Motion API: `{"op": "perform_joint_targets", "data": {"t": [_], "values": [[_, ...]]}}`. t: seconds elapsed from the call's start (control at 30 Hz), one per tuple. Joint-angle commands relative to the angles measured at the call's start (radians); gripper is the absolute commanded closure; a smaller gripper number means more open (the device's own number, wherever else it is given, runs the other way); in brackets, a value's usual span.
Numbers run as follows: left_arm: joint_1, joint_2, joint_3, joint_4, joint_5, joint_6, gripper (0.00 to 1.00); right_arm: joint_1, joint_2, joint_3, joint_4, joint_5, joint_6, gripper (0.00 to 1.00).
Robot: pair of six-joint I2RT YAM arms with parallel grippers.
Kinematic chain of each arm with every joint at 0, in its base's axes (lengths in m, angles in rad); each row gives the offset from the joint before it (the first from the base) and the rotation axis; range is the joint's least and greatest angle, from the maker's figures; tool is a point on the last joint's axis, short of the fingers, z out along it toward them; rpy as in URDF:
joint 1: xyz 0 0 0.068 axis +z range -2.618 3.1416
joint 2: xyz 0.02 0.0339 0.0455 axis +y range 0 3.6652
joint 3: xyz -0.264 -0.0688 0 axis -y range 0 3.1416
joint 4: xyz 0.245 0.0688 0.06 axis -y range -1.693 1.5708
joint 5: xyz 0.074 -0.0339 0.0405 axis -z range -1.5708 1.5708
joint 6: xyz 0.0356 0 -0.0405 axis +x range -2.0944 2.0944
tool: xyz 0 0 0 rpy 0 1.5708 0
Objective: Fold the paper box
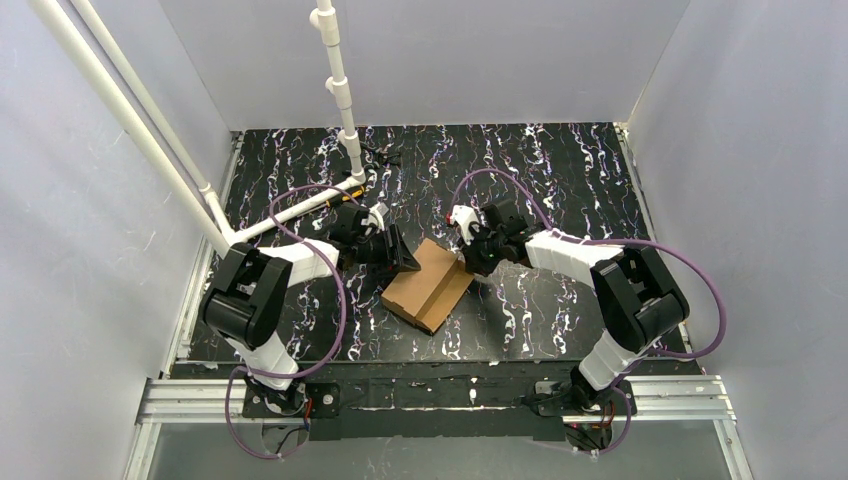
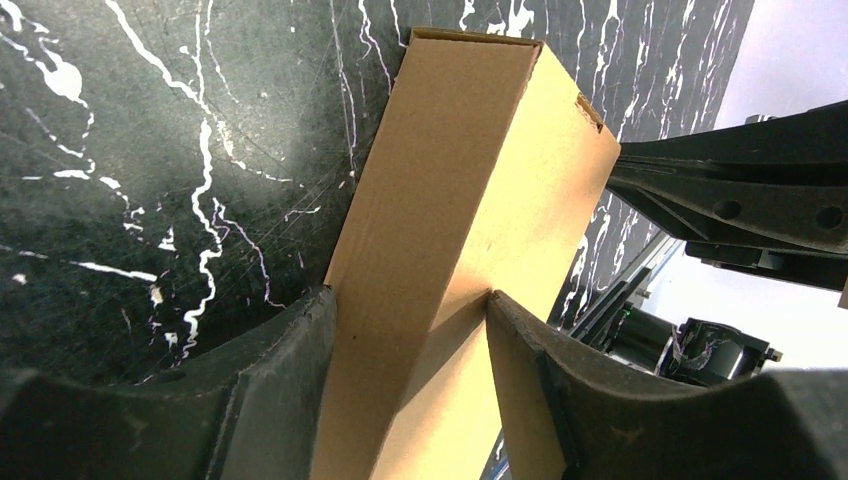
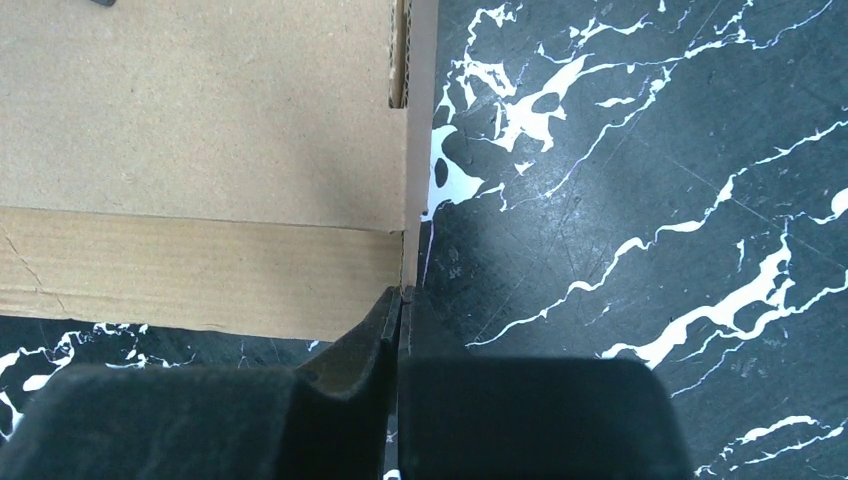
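Left tool (image 2: 410,297) clasping paper box (image 2: 470,150), right tool (image 3: 401,297) pinching edge

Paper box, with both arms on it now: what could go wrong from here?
1. The right fingers pinch only the tip of a narrow flap of the paper box; it may slip out or tear if pulled.
2. The left fingers straddle a raised folded section across its width; squeezing harder could crush or crease it.
3. With the arms at opposite ends, uneven pulls might skew the box.
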Motion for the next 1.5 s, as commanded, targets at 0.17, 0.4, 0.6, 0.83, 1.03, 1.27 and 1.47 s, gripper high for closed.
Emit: {"op": "perform_joint_targets", "data": {"t": [0.17, 0.4, 0.6, 0.83, 1.03, 1.27, 1.47], "values": [[-0.041, 0.051, 0.042, -0.034, 0.043, 0.041, 0.49, 0.032, -0.028, 0.043, 0.006, -0.032, -0.006, 0.95], [-0.055, 0.063, 0.099, -0.156, 0.032, 0.152, 0.50, 0.034, -0.026, 0.051, -0.005, -0.022, -0.019, 0.95], [-0.056, 0.070, 0.124, -0.238, 0.034, 0.229, 0.51, 0.034, -0.021, 0.063, -0.019, -0.013, -0.030, 0.95], [-0.056, 0.094, 0.140, -0.261, 0.058, 0.271, 0.52, 0.034, -0.019, 0.071, -0.032, -0.017, -0.039, 0.95], [-0.056, 0.112, 0.163, -0.280, 0.074, 0.294, 0.52, 0.034, -0.010, 0.092, -0.061, -0.031, -0.088, 0.94], [-0.056, 0.133, 0.203, -0.314, 0.092, 0.323, 0.53, 0.053, -0.005, 0.118, -0.098, -0.036, -0.141, 0.94], [-0.059, 0.150, 0.234, -0.340, 0.105, 0.343, 0.53, 0.078, 0.026, 0.149, -0.113, -0.017, -0.133, 0.94]]}}
